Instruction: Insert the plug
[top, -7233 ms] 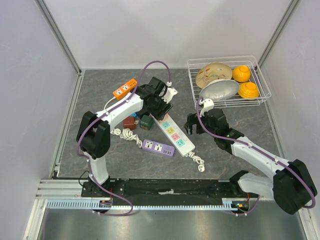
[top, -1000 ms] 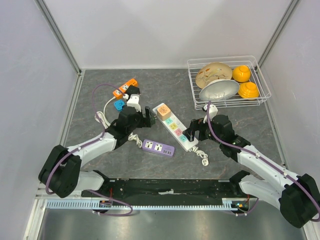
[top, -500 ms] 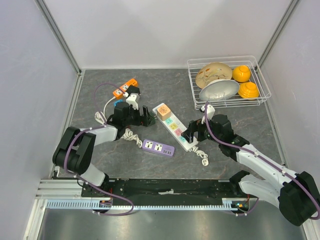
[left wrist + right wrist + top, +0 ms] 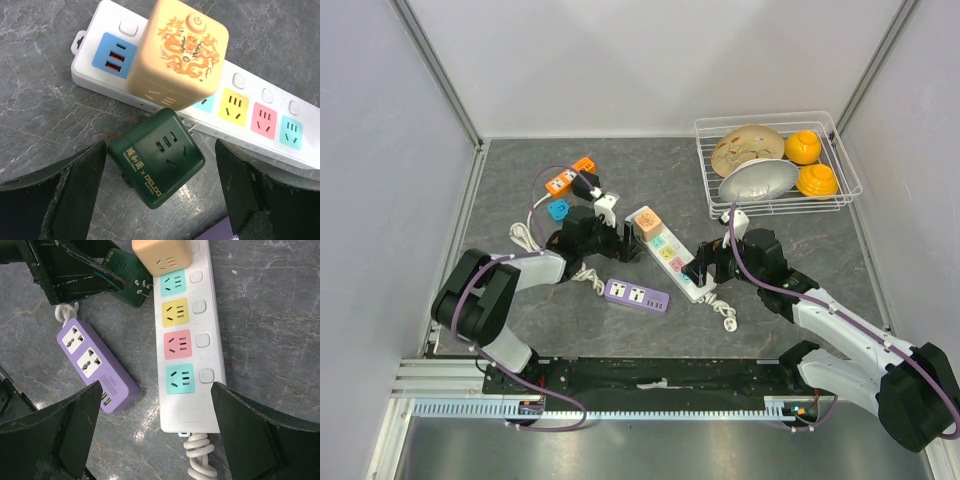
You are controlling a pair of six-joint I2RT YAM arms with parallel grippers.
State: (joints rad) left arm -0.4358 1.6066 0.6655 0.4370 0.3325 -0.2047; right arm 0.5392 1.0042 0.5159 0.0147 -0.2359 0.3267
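A white power strip (image 4: 672, 260) with coloured sockets lies diagonally mid-table. A peach cube adapter (image 4: 648, 222) sits plugged into its far end. A dark green cube adapter (image 4: 157, 157) lies on the table against the strip's side, its prongs toward the strip. My left gripper (image 4: 620, 242) is open, with the green cube between its fingers (image 4: 75, 185) and untouched. My right gripper (image 4: 705, 268) is open over the strip's cord end (image 4: 192, 340), one finger on each side. The right wrist view also shows the green cube (image 4: 127, 282) and the peach cube (image 4: 161, 255).
A purple power strip (image 4: 637, 295) lies near the front, also in the right wrist view (image 4: 97, 365). An orange strip (image 4: 570, 176) and a blue plug (image 4: 558, 209) lie at the back left. A wire basket (image 4: 840, 130) with dishes stands at the back right. White cord coils (image 4: 722, 318) trail from the strip.
The left gripper has lowered and now straddles the green cube. The right gripper has held over the strip's cord end.
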